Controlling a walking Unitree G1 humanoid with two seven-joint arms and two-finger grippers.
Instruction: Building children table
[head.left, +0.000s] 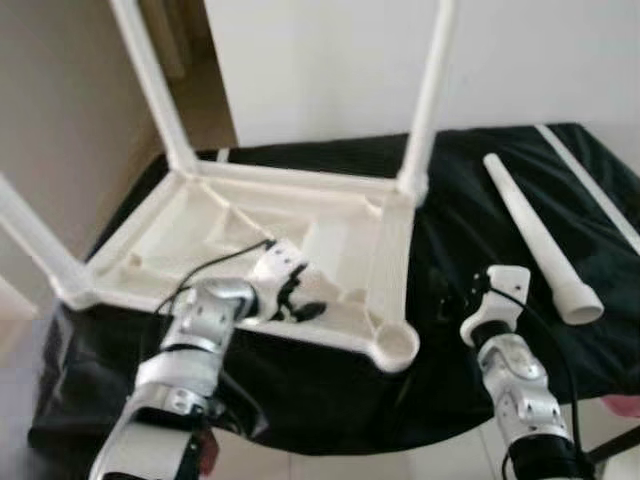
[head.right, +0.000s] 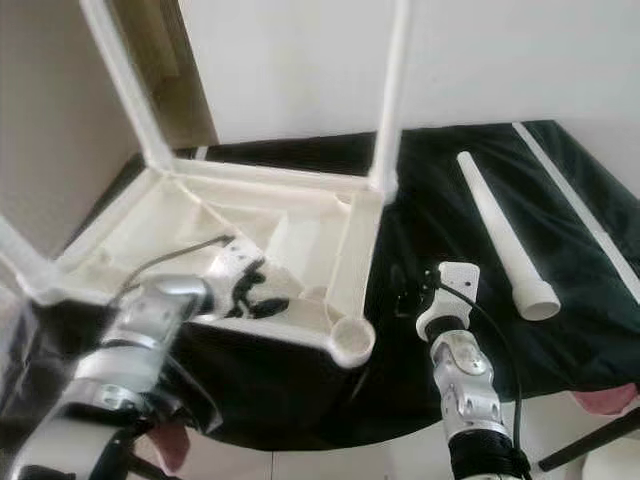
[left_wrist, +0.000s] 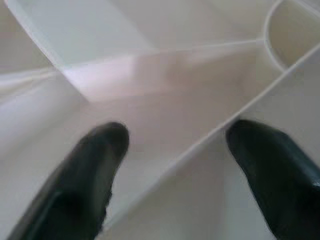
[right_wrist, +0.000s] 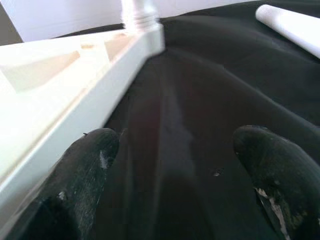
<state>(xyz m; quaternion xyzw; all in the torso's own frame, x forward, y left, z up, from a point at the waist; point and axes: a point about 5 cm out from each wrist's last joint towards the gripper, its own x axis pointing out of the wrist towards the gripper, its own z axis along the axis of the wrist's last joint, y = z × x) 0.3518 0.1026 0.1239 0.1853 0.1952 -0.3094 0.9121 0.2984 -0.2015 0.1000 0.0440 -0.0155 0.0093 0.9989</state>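
Observation:
A white plastic children's table lies upside down on a black cloth. Three legs stand up from its corners, and the near right corner shows a round socket. A loose white leg lies on the cloth to the right. My left gripper is open inside the table's underside, its fingers on either side of a thin rib. My right gripper hovers open over the cloth just right of the table's side rim, its fingers wide apart with nothing between them.
A thin white stripe runs along the cloth's far right side. A pale wall rises behind the table. The cloth's front edge falls to a light floor, where something pink and a dark bar sit at the right.

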